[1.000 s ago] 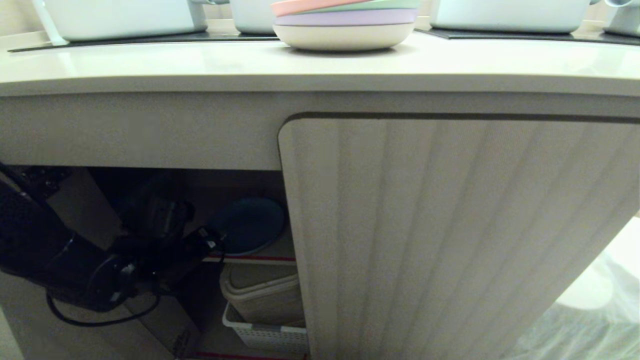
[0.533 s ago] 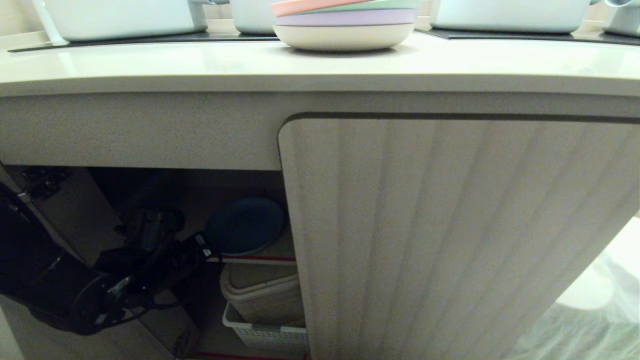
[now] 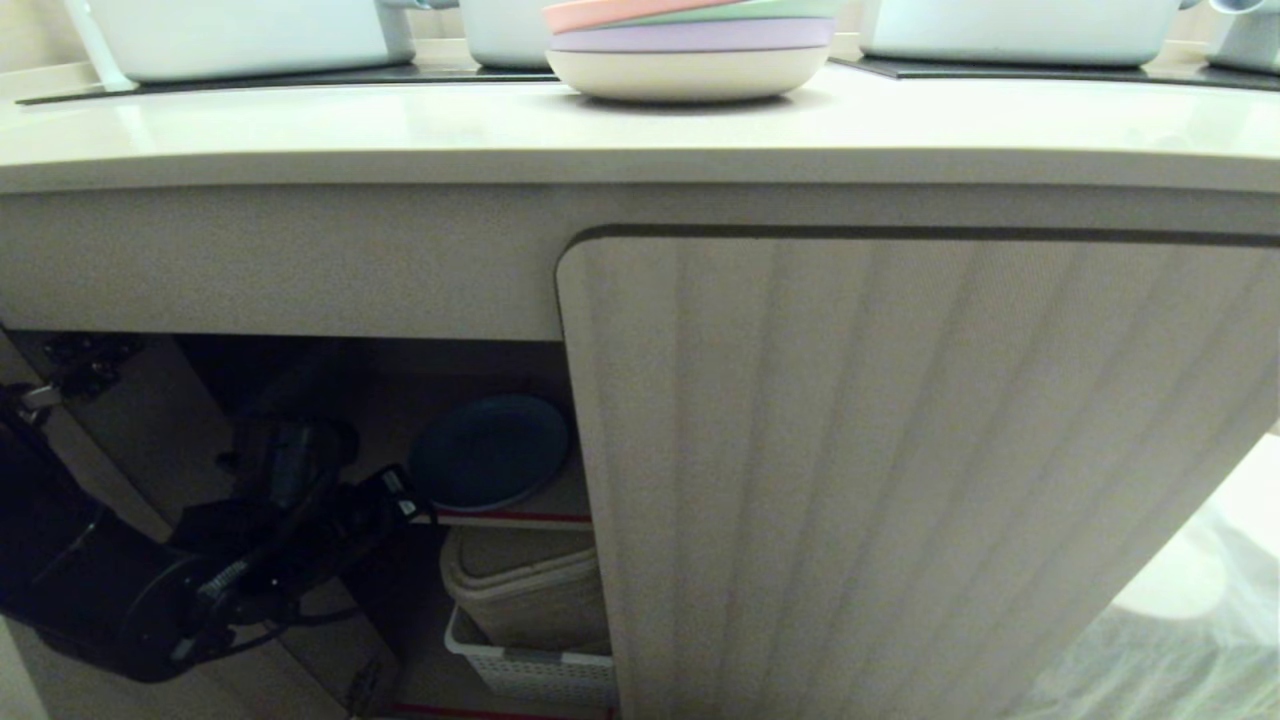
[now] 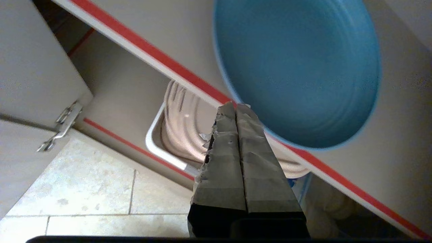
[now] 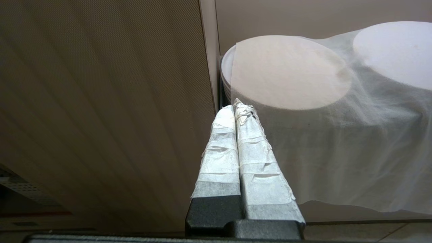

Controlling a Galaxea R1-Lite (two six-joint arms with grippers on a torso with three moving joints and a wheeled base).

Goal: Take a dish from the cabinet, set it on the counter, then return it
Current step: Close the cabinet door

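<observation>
Round ribbed blue dish [image 4: 297, 67] seemingly plastic, unheld

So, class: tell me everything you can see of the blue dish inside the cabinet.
The dish is a round, shallow plate, blue with a slightly paler raised rim, and looks like smooth plastic with faint concentric rings inside. It appears empty. It lies on the cabinet's inner shelf, which is edged in red tape, near that front edge. The left gripper has its fingers pressed together with nothing between them, tips close beside the rim; whether they touch it cannot be told.
</observation>
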